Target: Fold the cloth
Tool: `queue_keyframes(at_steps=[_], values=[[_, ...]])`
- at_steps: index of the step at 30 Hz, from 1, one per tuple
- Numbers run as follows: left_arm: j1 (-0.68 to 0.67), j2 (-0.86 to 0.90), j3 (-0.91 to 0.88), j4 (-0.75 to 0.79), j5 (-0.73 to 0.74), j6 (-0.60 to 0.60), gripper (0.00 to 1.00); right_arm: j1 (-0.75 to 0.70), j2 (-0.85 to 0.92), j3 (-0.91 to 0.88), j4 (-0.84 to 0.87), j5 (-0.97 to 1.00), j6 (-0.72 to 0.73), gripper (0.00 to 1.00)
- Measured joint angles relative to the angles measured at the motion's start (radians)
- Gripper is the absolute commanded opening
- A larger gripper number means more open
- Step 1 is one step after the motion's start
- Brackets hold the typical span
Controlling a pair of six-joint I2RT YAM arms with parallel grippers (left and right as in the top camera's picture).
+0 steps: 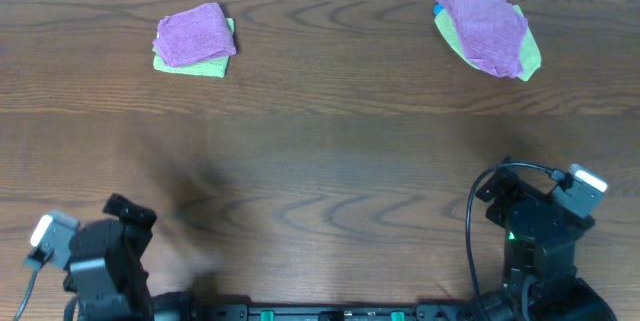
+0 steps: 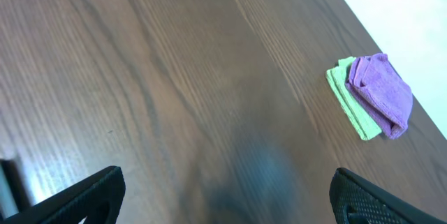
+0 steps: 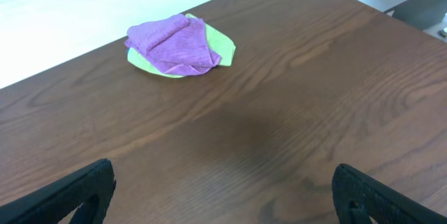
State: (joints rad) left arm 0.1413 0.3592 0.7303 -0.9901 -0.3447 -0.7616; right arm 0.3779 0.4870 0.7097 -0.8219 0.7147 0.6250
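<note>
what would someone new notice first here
Two bright bundles stand out on the dark wooden table: a folded purple cloth lying on a light green cloth at the far left, and a crumpled purple cloth over a lime cloth at the far right. Both arms sit at the near edge, the left tool and right tool open and empty.
</note>
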Motion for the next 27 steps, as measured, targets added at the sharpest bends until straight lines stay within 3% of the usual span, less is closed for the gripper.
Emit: queue_keyframes(at_steps=[4,10,16,27], values=[[0.000,-0.058,0.000,0.006,0.011,0.104,0.95,0.000,0.000,0.000,0.000,0.000,0.000,0.99],[0.000,-0.092,-0.015,0.122,0.109,0.435,0.95,0.000,0.000,0.000,0.000,0.000,0.000,0.99],[0.000,-0.156,-0.155,0.231,0.235,0.717,0.95,0.000,0.000,0.000,0.000,-0.001,0.000,0.99],[0.000,-0.249,-0.303,0.282,0.325,0.913,0.95,0.000,0.000,0.000,0.000,0.000,0.000,0.99]])
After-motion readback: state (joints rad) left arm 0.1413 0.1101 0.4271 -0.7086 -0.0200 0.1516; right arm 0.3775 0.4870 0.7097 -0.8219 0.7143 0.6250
